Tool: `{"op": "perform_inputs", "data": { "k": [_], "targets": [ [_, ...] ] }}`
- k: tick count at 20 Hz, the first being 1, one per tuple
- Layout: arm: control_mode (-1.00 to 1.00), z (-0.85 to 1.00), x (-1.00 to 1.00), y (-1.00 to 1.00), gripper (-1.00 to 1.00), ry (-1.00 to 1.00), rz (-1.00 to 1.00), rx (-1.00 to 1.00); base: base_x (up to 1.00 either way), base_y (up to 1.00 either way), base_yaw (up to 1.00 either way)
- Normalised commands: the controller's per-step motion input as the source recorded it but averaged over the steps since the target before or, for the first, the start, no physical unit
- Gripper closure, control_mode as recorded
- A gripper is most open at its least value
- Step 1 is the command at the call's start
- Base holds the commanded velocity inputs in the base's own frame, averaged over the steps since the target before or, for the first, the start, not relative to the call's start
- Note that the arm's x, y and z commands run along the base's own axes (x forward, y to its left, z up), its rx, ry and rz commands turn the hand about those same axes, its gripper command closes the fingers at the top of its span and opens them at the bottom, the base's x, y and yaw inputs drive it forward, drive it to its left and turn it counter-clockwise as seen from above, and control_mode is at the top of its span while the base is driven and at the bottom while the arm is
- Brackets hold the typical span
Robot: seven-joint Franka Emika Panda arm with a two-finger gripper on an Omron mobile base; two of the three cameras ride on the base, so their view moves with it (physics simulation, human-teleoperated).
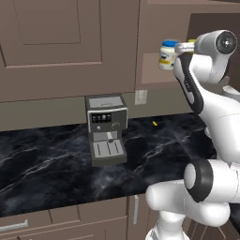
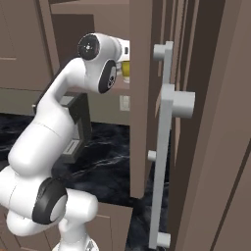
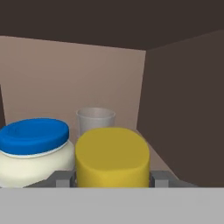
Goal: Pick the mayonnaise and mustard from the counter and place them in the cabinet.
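Note:
The mustard (image 3: 112,157) is a yellow bottle seen end-on, and my gripper (image 3: 113,178) is shut on it, one grey fingertip (image 3: 64,178) on each side. It is inside the cabinet (image 3: 87,78), just over the tan shelf (image 3: 156,158). The mayonnaise (image 3: 34,151), a white jar with a blue lid, stands on the shelf right beside the mustard. From the left base view the mayonnaise (image 1: 168,55) sits at the shelf's front, with my gripper (image 1: 187,47) reaching in next to it. A sliver of the mustard (image 2: 126,68) shows past my wrist. The black counter (image 1: 47,159) lies below.
A clear cup (image 3: 95,119) stands on the shelf behind the mustard. A coffee machine (image 1: 107,129) sits on the counter against the wall, with a small yellow scrap (image 1: 154,123) to its right. The open cabinet door (image 2: 166,147) hangs close on my right.

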Motion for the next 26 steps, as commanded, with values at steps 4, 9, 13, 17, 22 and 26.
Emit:
{"op": "perform_inputs", "data": {
  "k": [4, 9, 13, 17, 22, 26],
  "targets": [
    [-1.0, -0.27, 0.29, -0.04, -1.0, 0.0, 0.0, -0.01, 0.0, 0.0, 0.0],
    [-1.0, -0.21, 0.21, -0.06, -1.0, 0.0, 0.0, -0.01, 0.0, 0.0, 0.0],
    [-1.0, -0.01, 0.0, -0.2, -1.0, -0.03, 0.01, 0.0, 0.0, 0.0, 0.0],
    [-1.0, 0.0, 0.0, -0.22, -1.0, -0.03, 0.03, 0.0, 0.0, 0.0, 0.0],
    [-1.0, 0.0, 0.0, -0.18, -1.0, -0.03, 0.04, 0.0, 0.0, 0.0, 0.0],
    [-1.0, 0.03, -0.05, -0.03, -1.0, -0.02, 0.05, 0.0, 0.0, 0.0, 0.0]
  ]
}}
